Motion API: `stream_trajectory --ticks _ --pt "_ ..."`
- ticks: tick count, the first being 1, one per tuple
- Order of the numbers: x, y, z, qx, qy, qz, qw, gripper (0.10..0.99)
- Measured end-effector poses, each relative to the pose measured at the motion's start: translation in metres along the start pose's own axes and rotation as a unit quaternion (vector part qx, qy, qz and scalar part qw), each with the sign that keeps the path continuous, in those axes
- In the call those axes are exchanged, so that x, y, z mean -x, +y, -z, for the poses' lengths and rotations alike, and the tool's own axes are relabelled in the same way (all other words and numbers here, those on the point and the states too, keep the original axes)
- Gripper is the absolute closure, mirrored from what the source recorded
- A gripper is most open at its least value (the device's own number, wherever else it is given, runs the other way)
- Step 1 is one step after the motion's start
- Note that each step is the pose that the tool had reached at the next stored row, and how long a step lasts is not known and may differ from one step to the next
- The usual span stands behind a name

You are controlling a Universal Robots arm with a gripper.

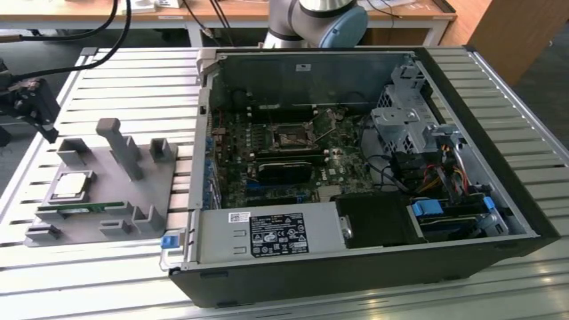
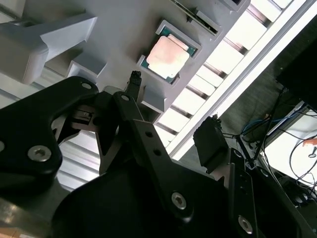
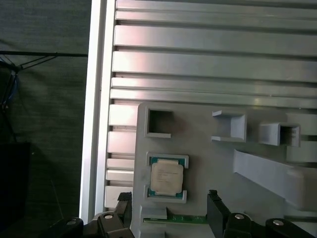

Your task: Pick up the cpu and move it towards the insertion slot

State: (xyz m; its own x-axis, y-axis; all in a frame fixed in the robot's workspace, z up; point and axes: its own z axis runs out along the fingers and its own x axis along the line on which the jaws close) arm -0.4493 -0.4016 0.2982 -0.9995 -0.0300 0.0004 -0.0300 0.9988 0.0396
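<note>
The cpu (image 1: 71, 185), a flat square chip with a silvery top, lies in a corner-walled pocket of a grey holder plate (image 1: 156, 175) at the exterior view's left. It also appears in both wrist views (image 2: 167, 57) (image 3: 167, 178). My black gripper (image 1: 39, 121) hangs above the table edge beyond the plate, apart from the chip. It is open, with nothing between its fingers (image 2: 172, 106) (image 3: 168, 204). The insertion slot (image 1: 292, 138), a small framed square socket, sits on the motherboard inside the open computer case (image 1: 498, 153).
A long green memory stick (image 1: 84, 210) (image 3: 185, 218) lies in the holder plate beside the cpu. Grey posts (image 1: 120, 147) rise from the plate. The slatted metal table (image 1: 133, 80) ends at a rail (image 3: 96, 99) close to the gripper. Cables and a drive cage crowd the case's right side.
</note>
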Motion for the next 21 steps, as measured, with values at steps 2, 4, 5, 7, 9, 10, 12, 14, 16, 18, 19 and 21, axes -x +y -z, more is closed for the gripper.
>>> stream_trajectory --ticks 2,4,5,7,9,10,12,14,16,18,19,21 --pt "-0.0002 -0.0004 -0.0022 0.0 0.0 0.0 1.0 0.38" --pt "-0.0003 -0.0009 -0.0047 0.0 0.0 0.0 1.0 0.38" --pt "-0.0004 -0.0012 -0.0059 0.0 0.0 0.0 1.0 0.38" --pt "-0.0009 -0.0022 -0.0081 0.0 0.0001 0.001 1.0 0.38" --pt "-0.0013 -0.0031 -0.0107 0.0 0.0001 0.002 1.0 0.38" --pt "-0.0014 -0.0036 -0.0123 0.0 0.0001 0.003 1.0 0.38" --pt "-0.0017 -0.0041 -0.0151 0.0 0.0002 0.004 1.0 0.38" --pt "-0.0018 -0.0045 -0.0181 0.0002 0.0002 0.005 1.0 0.38" --pt "-0.002 -0.005 -0.021 0.0002 0.0003 0.007 1.0 0.38" --pt "-0.0023 -0.0055 -0.0237 0.0002 0.0004 0.01 1.0 0.38" --pt "-0.0025 -0.0056 -0.025 0.0002 0.0005 0.011 0.9999 0.38" --pt "-0.0026 -0.0059 -0.0279 0.0003 0.0005 0.011 0.9999 0.38"
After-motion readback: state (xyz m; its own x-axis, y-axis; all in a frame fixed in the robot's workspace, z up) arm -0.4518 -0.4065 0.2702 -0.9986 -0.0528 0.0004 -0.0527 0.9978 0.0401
